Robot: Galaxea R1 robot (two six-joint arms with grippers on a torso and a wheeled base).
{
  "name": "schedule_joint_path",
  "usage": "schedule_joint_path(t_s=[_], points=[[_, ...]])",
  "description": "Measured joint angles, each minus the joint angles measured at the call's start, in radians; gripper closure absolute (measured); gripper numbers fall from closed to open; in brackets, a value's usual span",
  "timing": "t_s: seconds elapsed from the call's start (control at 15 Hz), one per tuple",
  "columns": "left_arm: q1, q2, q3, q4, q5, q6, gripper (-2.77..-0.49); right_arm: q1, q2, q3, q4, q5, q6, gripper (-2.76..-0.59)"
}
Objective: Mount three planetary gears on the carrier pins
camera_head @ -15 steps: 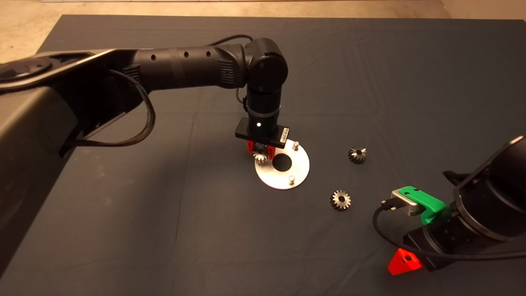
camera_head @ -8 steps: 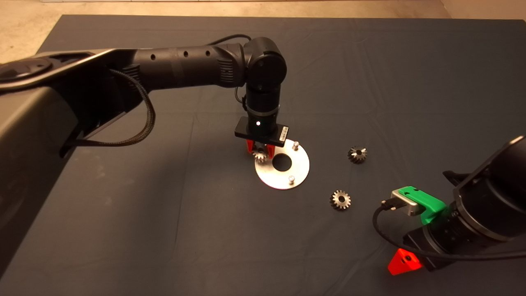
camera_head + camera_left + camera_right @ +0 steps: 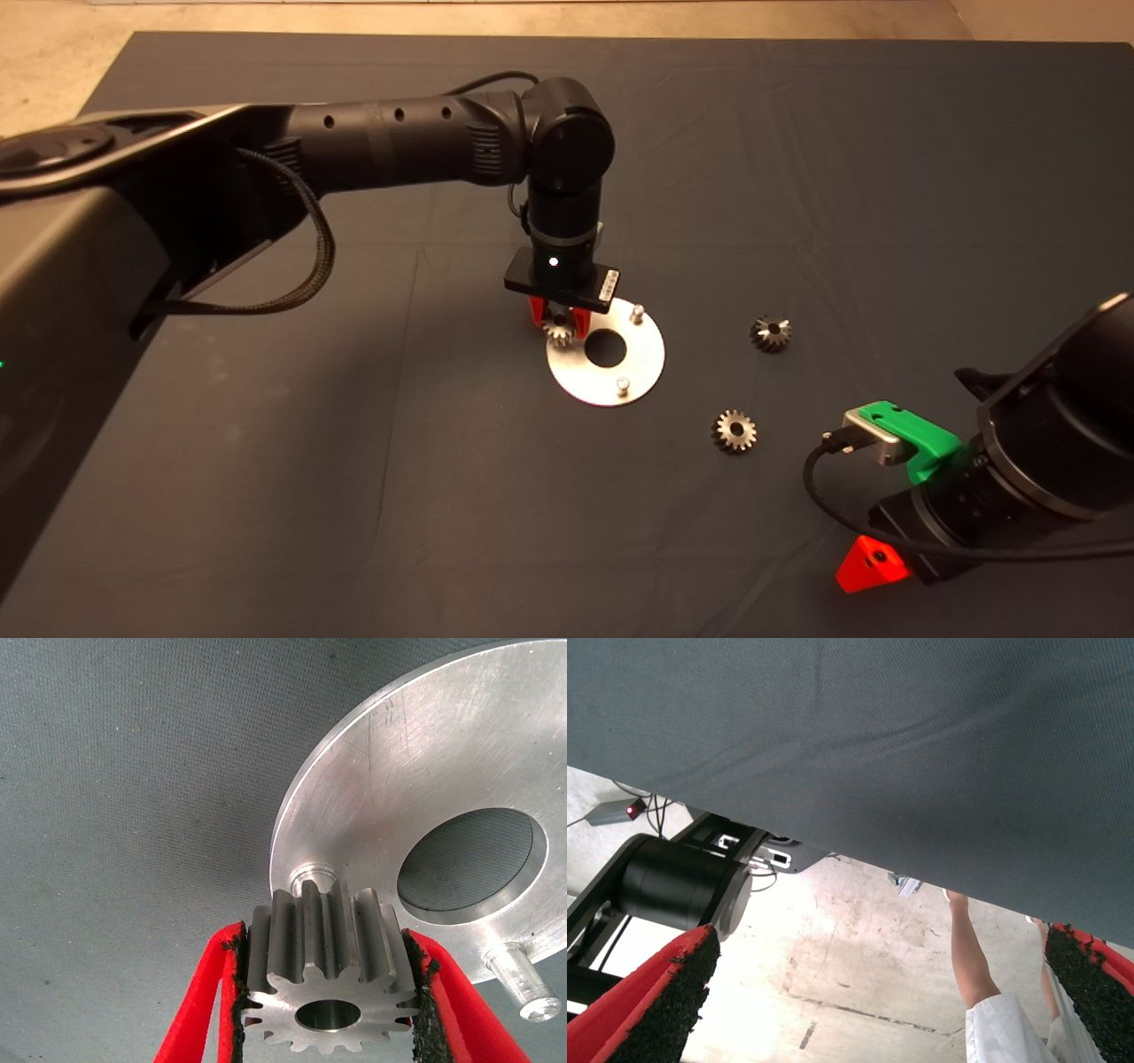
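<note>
My left gripper (image 3: 330, 992) is clamped on one planetary gear (image 3: 326, 970), held just above a carrier pin (image 3: 310, 879) at the disc (image 3: 605, 354) rim. If the bore sits off the pin, I judge it will jam or push the disc. The right gripper (image 3: 868, 1001) waits open at the mat's edge.

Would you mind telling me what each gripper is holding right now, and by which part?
The left gripper holds a planetary gear by its toothed rim, pads on opposite sides, above the disc. The right gripper holds nothing.

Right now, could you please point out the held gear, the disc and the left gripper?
Held gear (image 3: 330, 979), left wrist view, on its toothed side.
Disc (image 3: 642, 368), head view, on its bare face.
Left gripper (image 3: 326, 992), left wrist view, midway between fingertips.
</note>
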Motion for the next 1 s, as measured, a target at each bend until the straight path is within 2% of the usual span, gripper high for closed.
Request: schedule_joint_path(t_s=[0.47,1.0], points=[[0.0,0.0,0.0,0.0,0.0,0.004,-0.92,0.0,0.0,0.0,0.0,0.0,0.0,-2.73],[0.003,0.0,-0.004,0.0,0.0,0.029,-1.06,0.0,0.002,0.0,0.0,0.0,-0.001,-2.73]])
